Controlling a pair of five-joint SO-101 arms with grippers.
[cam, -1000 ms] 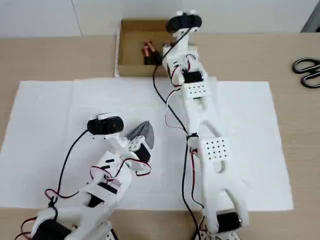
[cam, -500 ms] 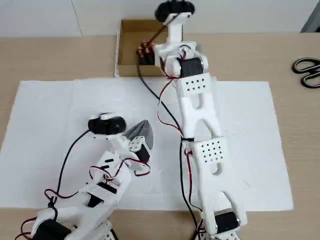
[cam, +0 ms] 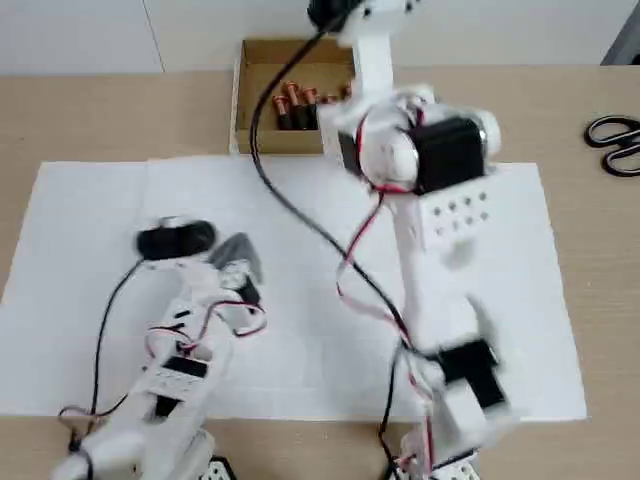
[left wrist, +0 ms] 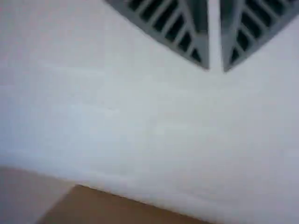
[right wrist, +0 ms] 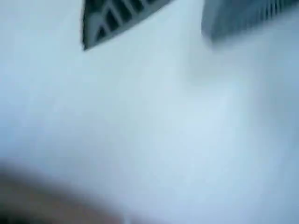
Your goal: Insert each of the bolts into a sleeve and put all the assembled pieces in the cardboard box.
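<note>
The cardboard box (cam: 243, 100) stands at the table's far edge, with several copper-coloured assembled pieces (cam: 298, 104) lying inside it. My right arm rises high just right of the box, its wrist camera (cam: 335, 14) over the box's back rim. The right gripper (right wrist: 145, 42) is open, its two grey fingers wide apart with nothing between them, over a pale surface. My left gripper (cam: 238, 255) hangs low over the white sheet at the near left. In the left wrist view the left gripper (left wrist: 216, 68) is shut, with only a thin slit between its ribbed fingers.
A white paper sheet (cam: 90, 260) covers most of the wooden table (cam: 560, 110). Black scissors (cam: 615, 142) lie at the far right edge. Black and red cables (cam: 300, 215) trail from the right arm across the middle of the sheet.
The right arm has lifted up and swung back from the box, baring the pieces inside. The left arm has shifted to the left over the sheet.
</note>
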